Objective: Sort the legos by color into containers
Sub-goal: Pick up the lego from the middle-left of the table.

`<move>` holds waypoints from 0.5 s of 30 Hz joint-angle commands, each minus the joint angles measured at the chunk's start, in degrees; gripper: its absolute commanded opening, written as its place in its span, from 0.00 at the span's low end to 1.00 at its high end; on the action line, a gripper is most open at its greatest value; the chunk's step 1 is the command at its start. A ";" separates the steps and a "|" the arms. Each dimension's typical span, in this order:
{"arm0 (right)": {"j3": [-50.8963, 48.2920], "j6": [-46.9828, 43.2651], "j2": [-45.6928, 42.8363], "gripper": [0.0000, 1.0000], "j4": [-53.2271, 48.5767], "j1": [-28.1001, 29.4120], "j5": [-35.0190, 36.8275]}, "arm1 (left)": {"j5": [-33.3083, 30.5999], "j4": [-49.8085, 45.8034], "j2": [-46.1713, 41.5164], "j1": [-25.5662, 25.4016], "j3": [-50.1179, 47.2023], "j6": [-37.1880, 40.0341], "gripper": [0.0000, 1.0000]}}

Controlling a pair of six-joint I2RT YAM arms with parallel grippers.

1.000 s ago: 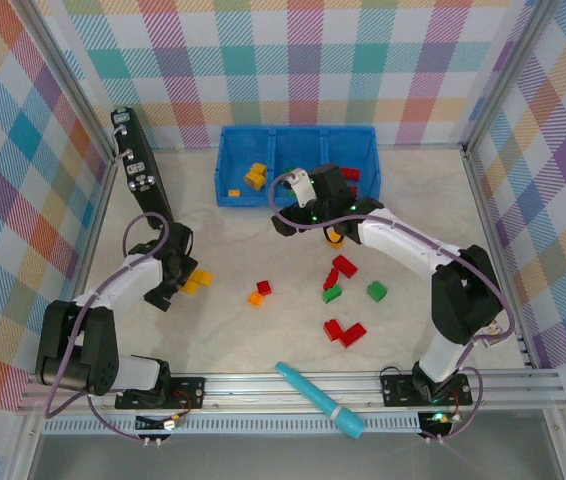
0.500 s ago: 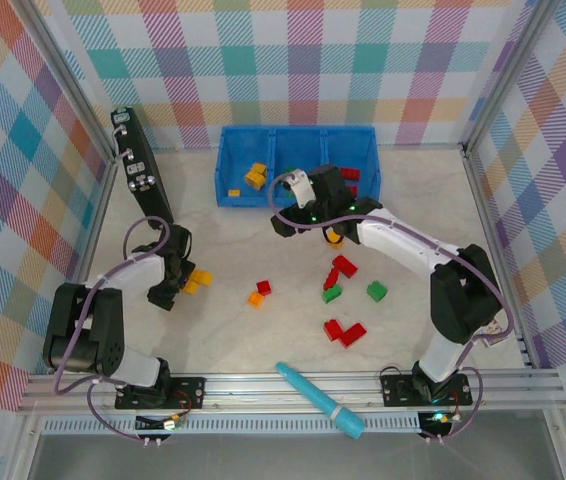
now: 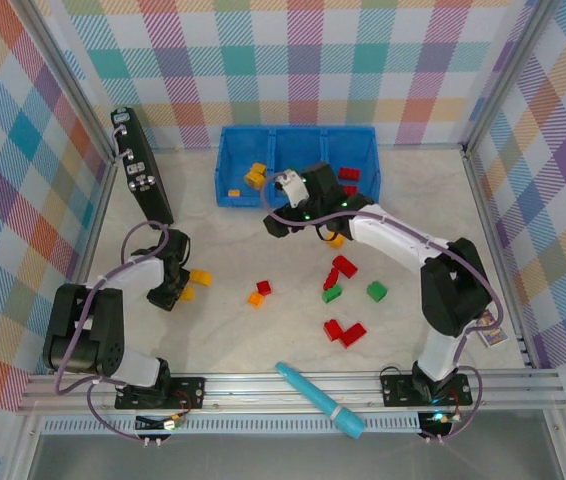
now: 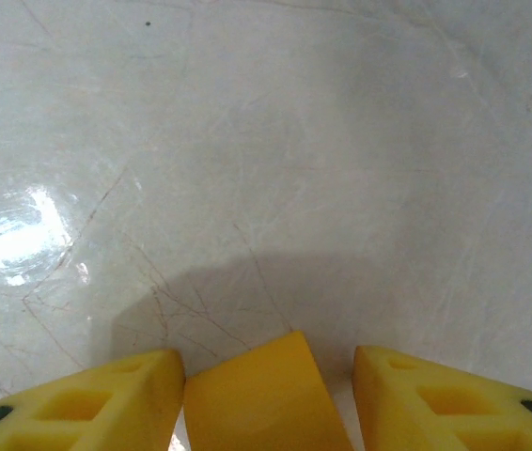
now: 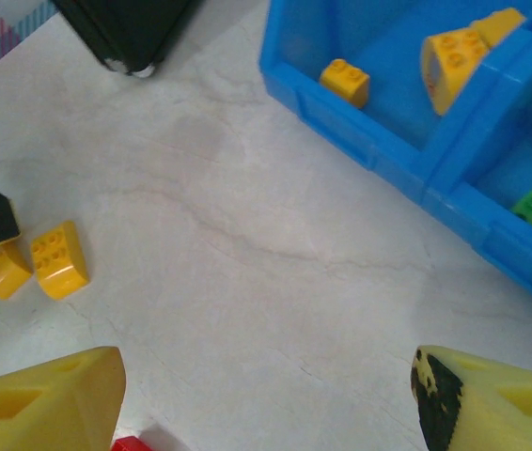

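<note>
Well in front of the blue bin [image 3: 298,131], the left gripper [image 4: 268,365], jaws half open, straddles a yellow brick [image 4: 262,402]; beside the bin, the right gripper [image 5: 266,368] gapes wide, empty.

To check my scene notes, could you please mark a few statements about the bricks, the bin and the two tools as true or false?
1. A yellow brick sits between the fingers of the left tool. True.
2. The right tool holds a red brick. False: its fingers stand wide apart with nothing between them.
3. In the top view, the leftmost compartment of the blue bin holds yellow-orange bricks. True.
4. The teal stick lies inside the bin. False: it lies on the table by the arm bases.
5. Two green bricks lie loose on the table. True.
</note>
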 commanded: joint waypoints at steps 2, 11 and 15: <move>1.26 -9.20 1.11 0.81 1.02 3.50 -7.03 | 5.65 5.62 2.49 0.37 -3.29 -1.97 0.47; -1.18 -26.88 4.01 0.92 4.13 11.36 -15.30 | 7.36 7.45 4.34 0.30 -2.73 -2.68 0.41; 0.32 -26.35 7.75 0.92 6.71 14.40 -14.50 | 7.48 7.71 4.65 0.28 -2.10 -2.68 0.35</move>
